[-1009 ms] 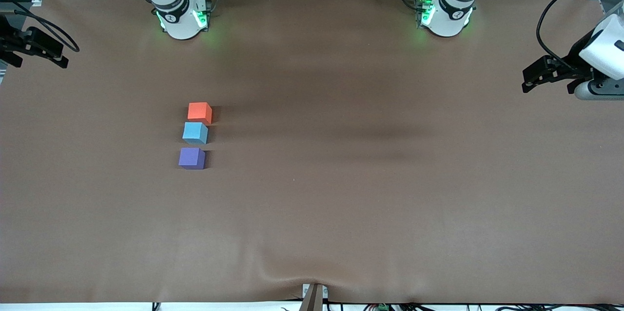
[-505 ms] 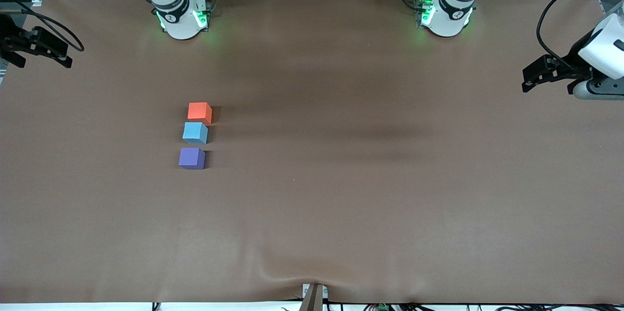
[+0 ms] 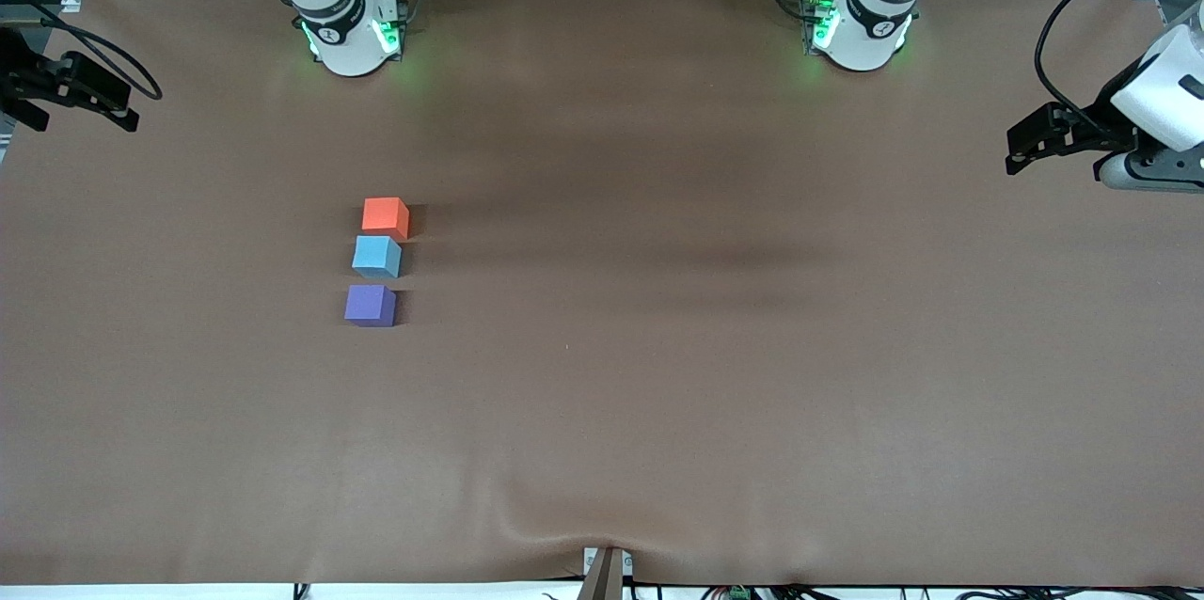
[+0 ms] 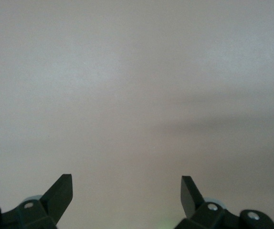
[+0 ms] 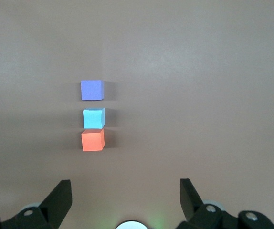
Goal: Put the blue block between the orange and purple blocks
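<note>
Across the whole front view spreads the brown counter (image 3: 715, 374), bare over most of its width. At the middle-right edge of that frame the left hand (image 3: 1018, 149) hangs over the counter's left-arm end, its fingers (image 4: 60, 193) spread apart with nothing between them. At the upper-left edge the right hand (image 3: 127, 111) hangs over the right-arm end, likewise spread apart and empty. Left of center stand three cubes in a short line: the orange block (image 3: 385, 215) farthest from the camera, the blue block (image 3: 376, 256) in the middle just beside it, and the purple block (image 3: 370, 305) nearest, a small gap away.
</note>
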